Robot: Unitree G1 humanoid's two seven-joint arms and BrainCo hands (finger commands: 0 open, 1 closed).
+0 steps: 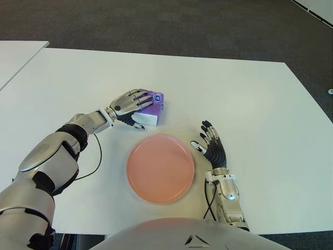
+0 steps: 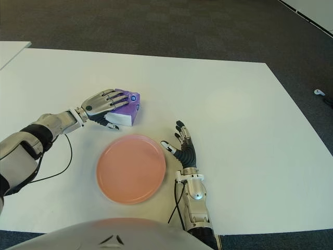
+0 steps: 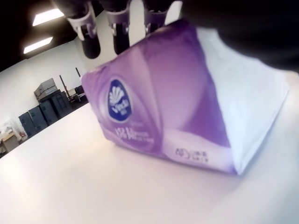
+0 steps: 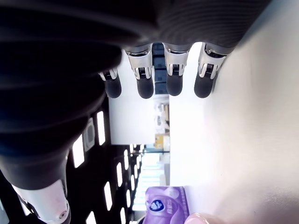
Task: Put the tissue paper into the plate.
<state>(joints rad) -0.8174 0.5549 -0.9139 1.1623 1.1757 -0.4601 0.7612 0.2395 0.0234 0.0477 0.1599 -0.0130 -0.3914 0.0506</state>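
A purple and white tissue pack [image 1: 152, 108] lies on the white table [image 1: 250, 99], just beyond the far left rim of the pink plate [image 1: 160, 167]. My left hand [image 1: 131, 105] is laid over the pack, fingers across its top and thumb at its near side, not yet grasping it. In the left wrist view the pack [image 3: 187, 102] fills the picture, resting flat on the table, with my fingertips [image 3: 119, 35] over its far edge. My right hand [image 1: 210, 146] shows right of the plate, fingers spread and holding nothing.
A second white table [image 1: 15, 57] stands at the far left. Dark carpet [image 1: 171, 26] lies beyond the table's far edge. A black cable [image 1: 93, 161] runs on the table beside my left forearm.
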